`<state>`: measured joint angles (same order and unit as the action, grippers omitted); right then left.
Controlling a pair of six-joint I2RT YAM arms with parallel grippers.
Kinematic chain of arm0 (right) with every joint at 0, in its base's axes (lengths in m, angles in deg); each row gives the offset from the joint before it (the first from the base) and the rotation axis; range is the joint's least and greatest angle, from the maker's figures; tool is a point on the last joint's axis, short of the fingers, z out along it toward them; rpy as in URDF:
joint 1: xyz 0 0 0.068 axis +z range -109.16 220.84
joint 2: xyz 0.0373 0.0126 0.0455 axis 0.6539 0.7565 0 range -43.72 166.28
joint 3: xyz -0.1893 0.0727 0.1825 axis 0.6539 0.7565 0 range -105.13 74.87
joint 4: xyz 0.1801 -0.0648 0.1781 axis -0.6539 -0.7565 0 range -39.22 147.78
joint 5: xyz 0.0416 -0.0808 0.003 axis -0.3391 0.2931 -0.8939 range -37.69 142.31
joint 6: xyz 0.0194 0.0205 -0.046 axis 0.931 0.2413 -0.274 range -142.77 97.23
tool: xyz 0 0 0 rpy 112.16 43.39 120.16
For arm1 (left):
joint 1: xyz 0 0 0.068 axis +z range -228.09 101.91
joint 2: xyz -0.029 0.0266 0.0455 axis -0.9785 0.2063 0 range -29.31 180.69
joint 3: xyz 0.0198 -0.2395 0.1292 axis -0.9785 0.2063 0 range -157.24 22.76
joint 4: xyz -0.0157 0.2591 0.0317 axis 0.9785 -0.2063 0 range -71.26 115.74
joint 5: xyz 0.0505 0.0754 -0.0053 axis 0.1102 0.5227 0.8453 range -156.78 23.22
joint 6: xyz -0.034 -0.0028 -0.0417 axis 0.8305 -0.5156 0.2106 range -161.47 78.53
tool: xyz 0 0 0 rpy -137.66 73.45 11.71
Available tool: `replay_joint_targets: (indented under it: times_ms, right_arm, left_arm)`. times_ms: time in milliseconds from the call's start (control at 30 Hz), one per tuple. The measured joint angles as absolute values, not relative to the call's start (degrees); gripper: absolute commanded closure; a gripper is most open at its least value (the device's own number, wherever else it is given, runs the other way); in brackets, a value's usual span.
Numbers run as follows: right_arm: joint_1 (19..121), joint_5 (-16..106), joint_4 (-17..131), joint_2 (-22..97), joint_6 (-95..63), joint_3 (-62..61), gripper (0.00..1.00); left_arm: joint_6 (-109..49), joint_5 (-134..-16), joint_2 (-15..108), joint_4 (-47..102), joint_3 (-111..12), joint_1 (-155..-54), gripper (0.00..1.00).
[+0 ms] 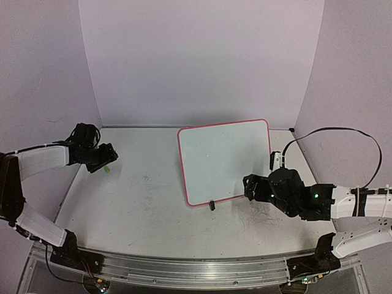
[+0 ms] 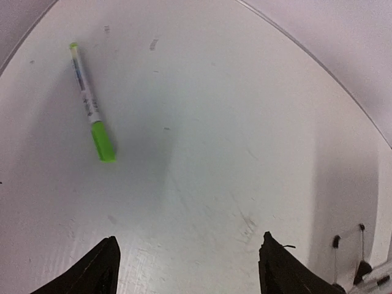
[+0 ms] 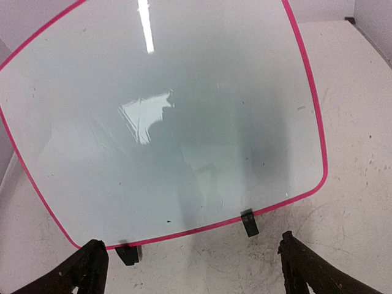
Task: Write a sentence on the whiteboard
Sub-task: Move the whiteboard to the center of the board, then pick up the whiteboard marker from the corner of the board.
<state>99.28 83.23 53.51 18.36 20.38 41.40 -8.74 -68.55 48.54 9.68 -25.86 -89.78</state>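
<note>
Pale lilac walls close in a scuffed, grey-white tabletop [image 1: 147, 208] marked with faint scribbles. One whiteboard [image 1: 223, 159] lies on it right of centre, towards the back wall, and is turned slightly so that its near edge slants. It has rounded corners and a thin red-pink rim. Its white face shows only a bright strip of glare, a softer reflection and a few tiny specks. Two small black clip feet [image 3: 248, 223] sit on the near edge in the right wrist view; the top view shows one.

The right gripper [image 3: 193, 269] is just in front of that near edge, by the board's right-hand corner. Its two dark fingers [image 3: 306, 269] are spread wide with nothing between them, and neither touches the rim. A black cable [image 1: 343, 130] loops above the right arm.

Well apart, at the table's left side, one marker [image 2: 92, 104] lies flat. It has a white barrel, a lime-green cap and a small green end. A line of dark print runs along the barrel, too small to read. The left gripper [image 2: 188, 263] hangs over bare tabletop near the marker, its fingers parted and empty.
</note>
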Motion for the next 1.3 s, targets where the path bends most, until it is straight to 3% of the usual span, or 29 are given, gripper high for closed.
replay_joint_targets:
  times_ms: [133, 400, 867, 1300]
  right_arm:
    - [97.7, 83.1, 52.6, 18.3, 14.1, 36.2, 0.02]
    - [91.3, 80.9, 52.1, 18.3, 5.9, 32.0, 0.02]
    - [87.8, 80.8, 50.6, 18.3, -1.0, 29.3, 0.02]
    - [87.4, 81.9, 50.6, 18.7, -3.7, 28.1, 0.02]
  left_arm:
    - [-10.1, -68.2, 59.1, 8.4, -30.1, -84.1, 0.29]
    - [-11.2, -66.0, 71.6, 6.8, -37.5, -83.4, 0.40]
    - [-12.2, -59.9, 82.5, 4.7, -46.2, -83.4, 0.50]
    - [-11.5, -56.9, 84.0, 3.5, -48.1, -83.7, 0.65]
